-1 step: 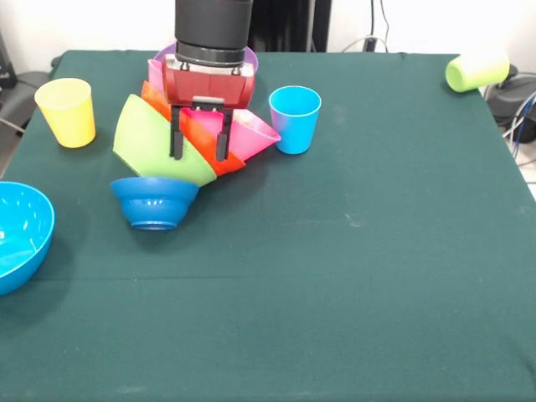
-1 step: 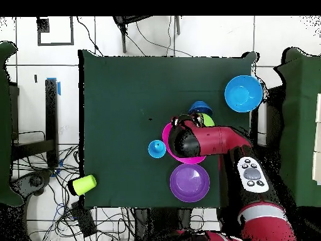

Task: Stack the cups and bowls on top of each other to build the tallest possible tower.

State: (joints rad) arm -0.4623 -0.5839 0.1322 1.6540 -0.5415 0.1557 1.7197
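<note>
Pincer [image 1: 200, 132] hanging from the red and black arm [image 2: 216, 139], with the two black fingers [image 1: 177, 134] pointing down and standing fully apart, astride the rim of the orange-red bowl [image 1: 205, 138]; not clamping on that rim. Orange-red bowl nested between the large pink bowl [image 1: 251, 134] and the lime green bowl [image 1: 151, 142]. All three tipped over strongly, with mouths facing toward the light blue cup. Under them, the small dark blue bowl [image 1: 154, 202] tipped on its side on the tabletop [image 1: 352, 251], with the green bowl leaning on its rim. Together forming the tower [image 1: 180, 159], much slanted, not straight.

Just behind the pincer housing, partly hidden, the purple bowl [image 1: 249, 57]; in the overhead view seen clearly [image 2: 189, 182] as open, standing on the cloth near the tabletop edge beside the arm.

Just beside the pink bowl, the light blue cup [image 1: 295, 118], upright, mouth up, very close to the pink rim; touching or not, cannot tell. On the other side of the tower, a little apart, the yellow cup [image 1: 66, 111], also upright. Far away at the tabletop corner, the lime green cup [image 1: 476, 70], lying on its side.

At the tabletop edge, well apart from the tower, the large light blue bowl [image 1: 18, 234], upright and cut by the picture border in the front view.
</note>
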